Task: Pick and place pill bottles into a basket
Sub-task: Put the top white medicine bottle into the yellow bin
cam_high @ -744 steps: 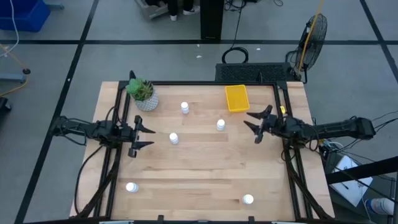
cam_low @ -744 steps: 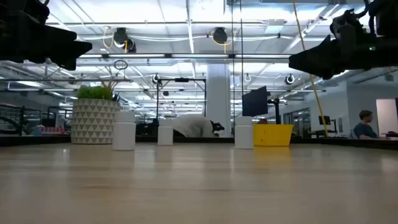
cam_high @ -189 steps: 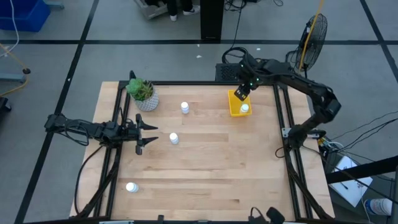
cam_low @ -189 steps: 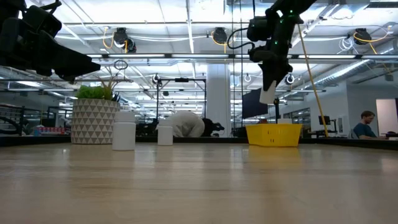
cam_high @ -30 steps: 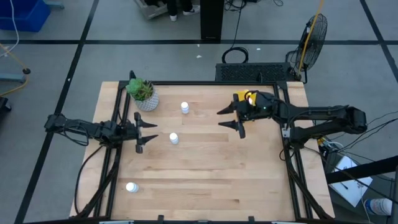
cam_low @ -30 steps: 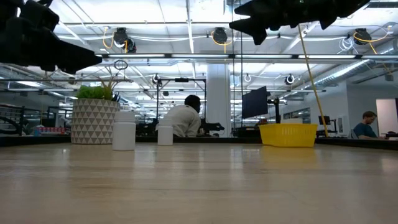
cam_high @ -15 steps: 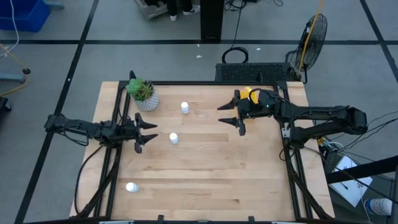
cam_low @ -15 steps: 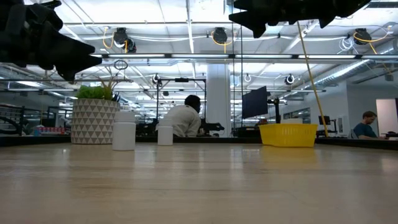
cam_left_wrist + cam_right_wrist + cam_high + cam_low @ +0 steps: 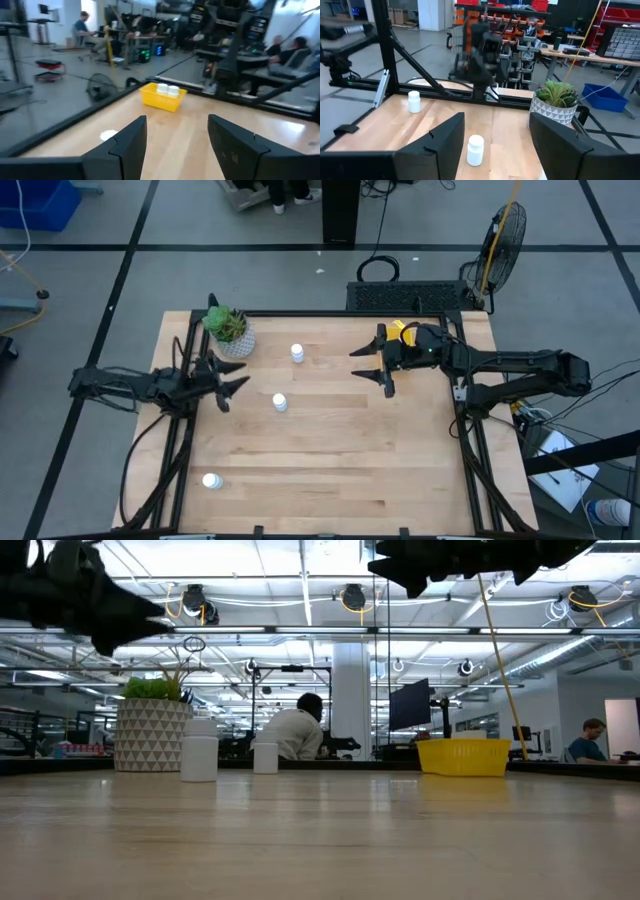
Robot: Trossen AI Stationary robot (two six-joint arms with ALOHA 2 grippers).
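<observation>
Because the right arm reaches across it, the basket (image 9: pixel 400 329) shows in the high view only as a sliver of yellow at the desk's (image 9: pixel 330 470) far right corner; the left wrist view shows it whole, with two white pill bottles (image 9: pixel 167 90) standing inside. Three more bottles stand on the desk: one (image 9: pixel 297 353) near the plant pot (image 9: pixel 233 336), one (image 9: pixel 279 402) near the middle left, one (image 9: pixel 210 480) alone by the near left edge. The right claw (image 9: pixel 376 367) hovers beside the basket, fingers spread wide and empty. The left claw (image 9: pixel 228 376) hangs at the left edge, also spread and empty. Compared with half a second ago, the left claw has swung toward the plant pot, while the right one has not moved. A seated person (image 9: pixel 296 735) shows behind the desk.
</observation>
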